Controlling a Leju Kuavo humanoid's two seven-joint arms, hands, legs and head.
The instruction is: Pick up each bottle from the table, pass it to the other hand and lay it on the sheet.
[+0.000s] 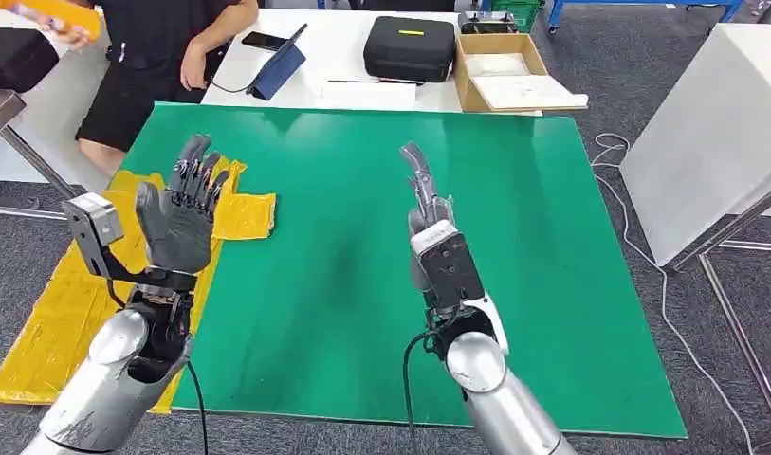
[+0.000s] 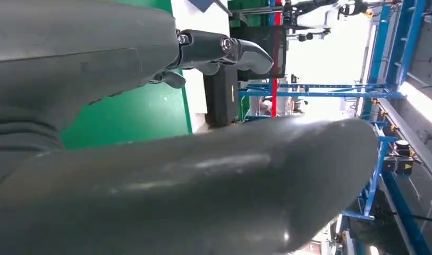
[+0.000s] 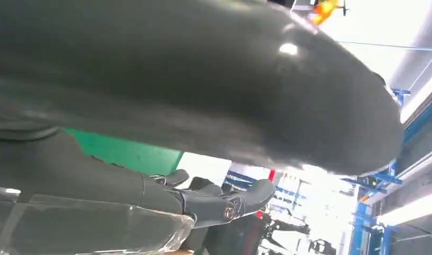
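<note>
Two hands on our record, both raised over the green desk [image 1: 362, 284] and neither holding anything.

Item 1, left hand [image 1: 184, 213]: palm toward us in the head view, fingers upright and spread, above the desk's left edge where the yellow sheet [image 1: 64, 322] lies. In its own wrist view the thick thumb [image 2: 203, 191] and a dark finger [image 2: 224, 50] stand well apart with nothing between them.

Item 2, right hand [image 1: 427, 204]: seen edge-on near the middle of the desk, fingers straight and pointing away from us, nothing in its grasp. Its wrist view shows dark fingers [image 3: 224, 204] extended and apart from the thumb.

Item 3, yellow sheet: crumpled, partly on the desk's left edge and partly draped beyond it, nothing lying on it.

Item 4, bottles: we cannot make out any on the green surface.

Item 5, far white table [image 1: 353, 57]: black case [image 1: 410, 47], cardboard box [image 1: 503, 71], propped tablet [image 1: 279, 66], person [image 1: 154, 57] seated alongside.
</note>
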